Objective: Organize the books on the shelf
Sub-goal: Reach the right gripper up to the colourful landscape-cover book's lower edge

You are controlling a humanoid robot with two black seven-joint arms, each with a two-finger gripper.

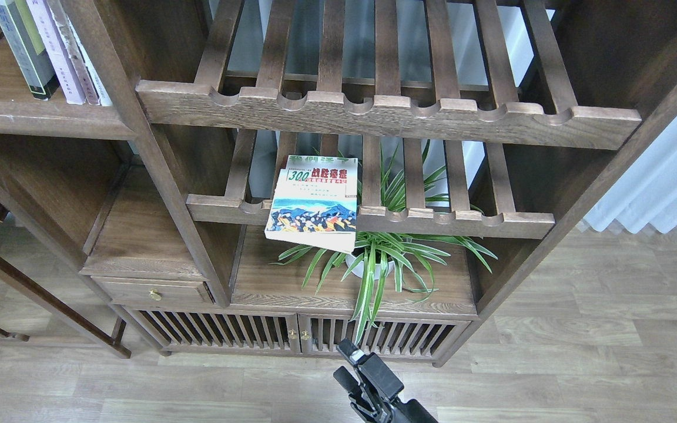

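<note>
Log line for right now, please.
stage: approach | gripper: low, holding nothing | "300" book: flat on lower slatted rack, overhanging | upright books: on shelf

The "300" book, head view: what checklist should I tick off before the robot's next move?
1. "300" book on the shelf: not ok; it lies on the slatted rack, overhanging the front rail.
2. Nothing under it: not ok; a second book shows beneath.
3. Right gripper free: ok, fingers apart, nothing held.
4. Gripper at the book: not ok, it is far below.
5. Room beside the standing books: cannot tell, cut off by the frame.
6. Plant out of the way: not ok, leaves reach under the book.
</note>
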